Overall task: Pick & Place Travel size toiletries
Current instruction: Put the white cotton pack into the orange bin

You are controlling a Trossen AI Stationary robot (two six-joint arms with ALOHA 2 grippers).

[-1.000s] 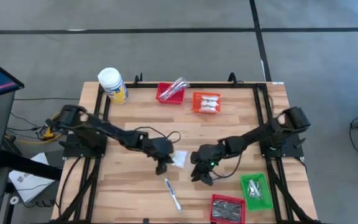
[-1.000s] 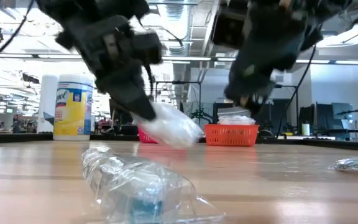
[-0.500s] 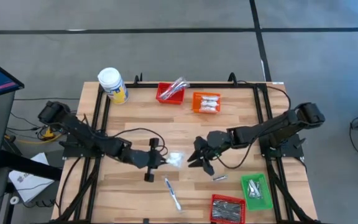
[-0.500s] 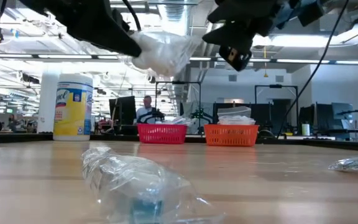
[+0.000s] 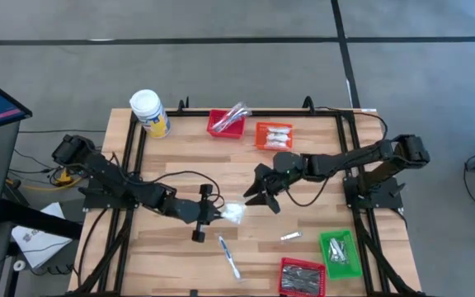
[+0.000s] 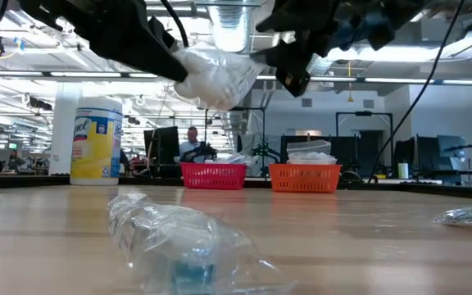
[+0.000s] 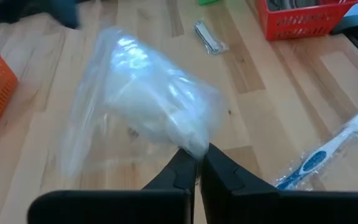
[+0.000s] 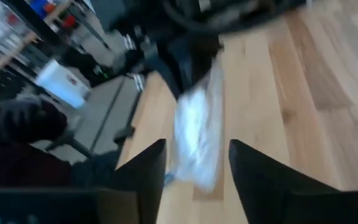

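1. Four baskets stand on the table [image 5: 180, 161]: a red basket [image 5: 225, 124] and an orange basket [image 5: 274, 136] at the 12 o'clock edge, a green basket [image 5: 336, 247] and a second red basket [image 5: 302, 276] toward 5 o'clock. One white-lidded jar [image 5: 149, 112] stands at 11 o'clock.
2. Loose on the wood lie two toiletries: a wrapped toothbrush [image 5: 229, 256] at 6 o'clock and a small silver packet [image 5: 290, 237] at 5 o'clock, just beside the green basket.
3. The left gripper [image 5: 213, 214], near the centre, has its fingers pressed together on a corner of a clear-wrapped white packet [image 5: 233, 214]; the low view shows the packet lifted clear of the table.
4. The right gripper [image 5: 262, 195] hangs just toward 1 o'clock of that packet, fingers spread, holding nothing; its wrist view looks at the packet between them.
5. Contents: the first red basket holds a clear wrapped item that sticks out over its rim, the orange one white packets, the green one silvery wrapped pieces, the second red one grey sticks; none can be counted.
6. The second red basket is cut off by the picture's edge. The right wrist view is blurred; in the low view the toothbrush wrapper [image 6: 179, 242] fills the foreground out of focus.
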